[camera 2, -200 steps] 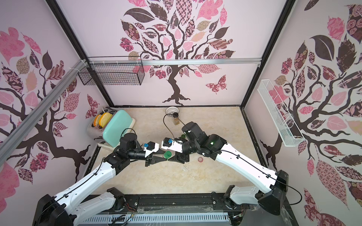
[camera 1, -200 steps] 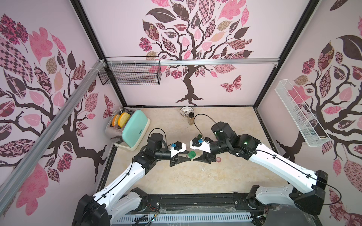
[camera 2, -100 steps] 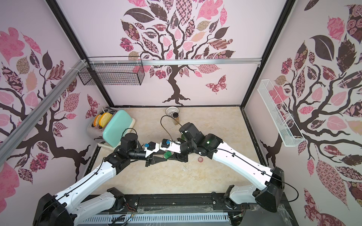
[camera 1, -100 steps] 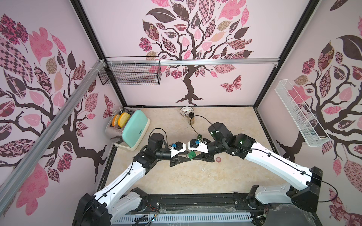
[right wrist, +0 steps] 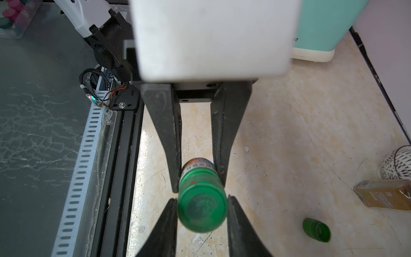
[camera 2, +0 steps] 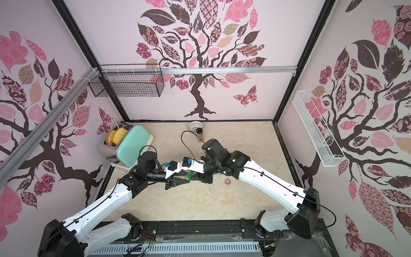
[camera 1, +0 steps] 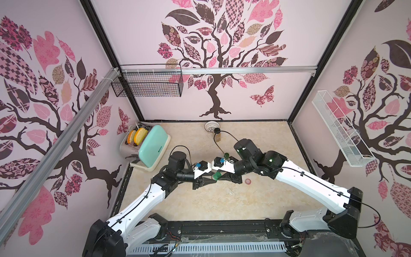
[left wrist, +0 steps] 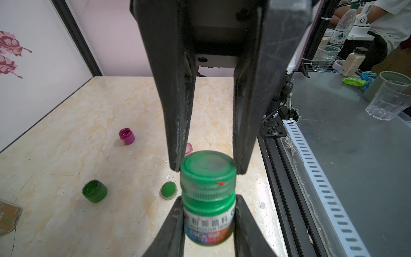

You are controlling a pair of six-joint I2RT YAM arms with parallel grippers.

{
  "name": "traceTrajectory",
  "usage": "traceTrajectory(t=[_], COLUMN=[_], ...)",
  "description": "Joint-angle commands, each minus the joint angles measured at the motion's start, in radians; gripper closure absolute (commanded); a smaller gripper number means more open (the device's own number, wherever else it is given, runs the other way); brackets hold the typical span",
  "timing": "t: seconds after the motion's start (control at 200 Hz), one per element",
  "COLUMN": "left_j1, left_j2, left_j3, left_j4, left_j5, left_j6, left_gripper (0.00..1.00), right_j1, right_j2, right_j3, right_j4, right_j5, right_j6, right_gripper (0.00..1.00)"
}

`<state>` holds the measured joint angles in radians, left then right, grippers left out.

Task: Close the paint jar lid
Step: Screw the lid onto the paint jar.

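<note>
**Item 1, held clear of the table.** Paint jar (left wrist: 209, 224), green, printed label, lying roughly level between the two arms. Left gripper (left wrist: 208, 200) is clamped across the labelled body. The lid (right wrist: 202, 209), green, sits on the jar mouth, and the right gripper (right wrist: 202, 200) is pinched onto its sides. Whether the thread is fully home cannot be told.
- Risk: the two sets of fingertips stand just beside each other, so a twist may knock them together.
- Risk: the glossy label may let the body turn with the lid, so nothing tightens.
- Risk: if the two wrists are not on one axis, the lid may cross-thread or jam.
- Risk: a hard pinch on the lid may make it bind.

**Item 2, table (camera 1: 222, 200) below.** Loose green cap (left wrist: 169, 190), open green pot (left wrist: 95, 191), magenta pot (left wrist: 126, 136), pink cap (camera 1: 248, 181).
- Risk: a dropped jar probably lands among these and tips an open pot.

**Item 3, back of table.** Brown spice jar (camera 1: 217, 136), white strainer (camera 1: 211, 126), toaster (camera 1: 133, 142). All are well apart from the work and likely no hazard.
</note>
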<state>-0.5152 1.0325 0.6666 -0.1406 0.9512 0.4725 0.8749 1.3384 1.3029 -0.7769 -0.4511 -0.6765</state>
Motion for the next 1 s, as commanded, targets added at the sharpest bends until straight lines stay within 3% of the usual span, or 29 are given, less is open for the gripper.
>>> traceTrajectory(t=[0.0,0.235,0.62,0.995], left_j1=[-0.003,-0.002,-0.003,-0.003], left_j2=[-0.012,-0.051,-0.102,-0.129], left_j3=[0.025,0.006,-0.024,-0.050], left_j4=[0.025,0.092,0.195,0.256], left_j5=[0.016,-0.043,-0.133,-0.201], left_j6=[0.015,-0.006,-0.042,-0.057], left_gripper=[0.80,0.80,0.80,0.80], right_j1=[0.011,0.015,0.061,0.078], right_j2=[0.013,0.031,0.087,0.132], right_j3=[0.039,0.049,0.092,0.159], right_j4=[0.002,0.019,0.019,-0.027], right_j5=[0.009,0.012,0.200,0.235], right_j6=[0.037,0.193,0.537,0.976], right_gripper=[0.79,0.85,0.97,0.94])
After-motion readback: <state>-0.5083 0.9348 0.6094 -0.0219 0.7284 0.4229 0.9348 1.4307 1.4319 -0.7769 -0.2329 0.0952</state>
